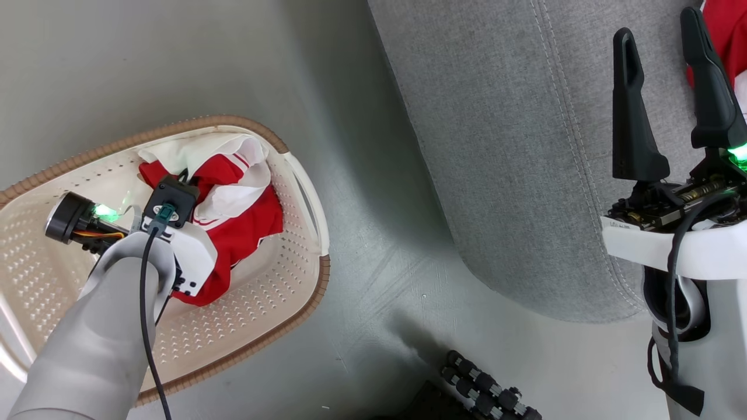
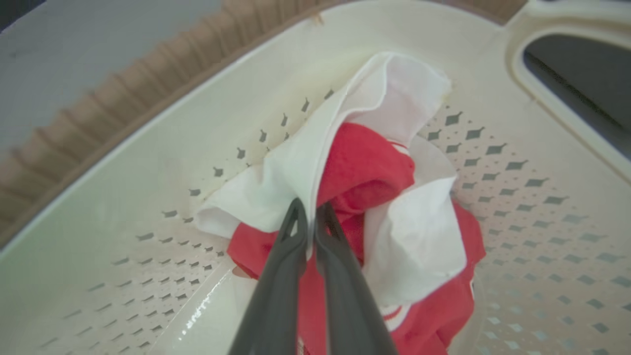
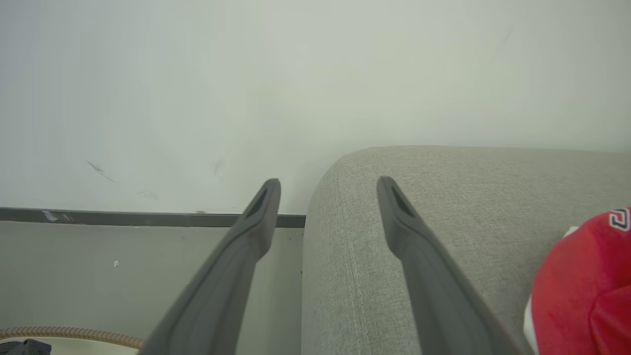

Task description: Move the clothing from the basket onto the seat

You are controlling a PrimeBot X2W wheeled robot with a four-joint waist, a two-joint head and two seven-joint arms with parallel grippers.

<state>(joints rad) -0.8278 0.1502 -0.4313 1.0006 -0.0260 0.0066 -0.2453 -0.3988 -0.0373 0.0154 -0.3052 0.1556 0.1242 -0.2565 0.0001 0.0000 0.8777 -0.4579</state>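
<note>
- Got left tool (image 2: 309, 209) clamped on jersey (image 2: 365, 167), white fold, down in basket (image 2: 148, 162) at head view's 9 o'clock.
- Got right tool (image 1: 658, 23) spread wide, gripping nothing, 2 o'clock, over seat (image 1: 513, 146).
- Spotted second jersey (image 1: 723, 29) on seat, at right tool's 3 o'clock.

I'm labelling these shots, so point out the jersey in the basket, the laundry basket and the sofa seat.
jersey (image 2: 365, 162): left wrist view, red fold.
laundry basket (image 1: 268, 286): head view, bare perforated wall.
sofa seat (image 1: 513, 146): head view, grey fabric.

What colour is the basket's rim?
The basket has a brown, woven-look rim; the head view shows it best.
</note>
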